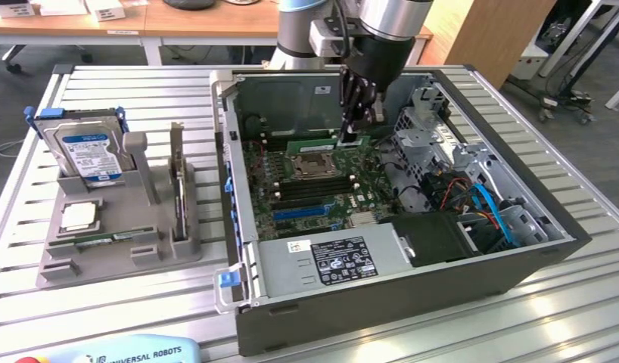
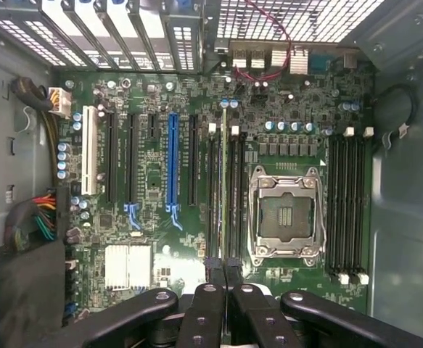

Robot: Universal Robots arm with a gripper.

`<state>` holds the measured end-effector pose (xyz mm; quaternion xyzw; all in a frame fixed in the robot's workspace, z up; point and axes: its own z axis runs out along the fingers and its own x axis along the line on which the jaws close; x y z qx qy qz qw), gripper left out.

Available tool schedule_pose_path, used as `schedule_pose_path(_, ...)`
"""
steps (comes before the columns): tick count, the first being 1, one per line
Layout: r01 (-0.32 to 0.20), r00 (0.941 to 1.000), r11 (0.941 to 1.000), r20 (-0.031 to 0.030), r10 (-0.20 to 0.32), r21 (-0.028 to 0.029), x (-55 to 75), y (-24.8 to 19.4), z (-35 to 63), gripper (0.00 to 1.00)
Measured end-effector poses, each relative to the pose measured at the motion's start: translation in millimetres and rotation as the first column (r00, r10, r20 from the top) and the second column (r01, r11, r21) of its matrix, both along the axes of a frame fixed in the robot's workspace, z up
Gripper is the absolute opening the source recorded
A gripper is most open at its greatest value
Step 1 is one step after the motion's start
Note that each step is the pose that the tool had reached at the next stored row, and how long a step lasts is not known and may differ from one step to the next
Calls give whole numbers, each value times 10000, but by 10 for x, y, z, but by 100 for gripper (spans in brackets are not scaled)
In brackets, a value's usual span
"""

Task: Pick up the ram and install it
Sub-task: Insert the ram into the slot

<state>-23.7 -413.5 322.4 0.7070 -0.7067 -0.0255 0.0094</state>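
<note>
- One ram (image 2: 224,181) is seen edge-on, standing upright along a memory slot on the motherboard (image 2: 153,217), just beside the open processor socket (image 2: 284,214).
- From the exterior view, the green stick (image 1: 318,141) is shown lying across the far part of the board, beyond the socket.
- Whether the stick is pressed fully home in its slot cannot be told.
- The claw (image 2: 224,279) is clenched on one end of the ram, with the black fingers (image 2: 215,272) drawn close together around the thin edge.
- The arm is seen coming straight down into the open computer case (image 1: 390,302), the claw (image 1: 352,134) right at the stick.
- More black memory slots (image 2: 345,203) are lined up on the other side of the socket, all unfilled.
- A long blue expansion slot (image 2: 173,159) is noted well apart from the ram, among black ones.
- A labelled power supply (image 1: 335,261) is housed at the near end of the case.
- On the slatted metal table (image 1: 138,91), to the exterior view's left of the case, a grey holder (image 1: 128,249) is set.
- A blue-labelled hard drive (image 1: 91,151) is stood upright in that holder, and a square silver processor chip (image 1: 79,217) is laid flat nearer the camera.
</note>
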Motion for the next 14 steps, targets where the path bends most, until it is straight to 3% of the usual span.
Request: schedule_pose_path(14,0,10000,10000,0,0,0,0,0,-159,11)
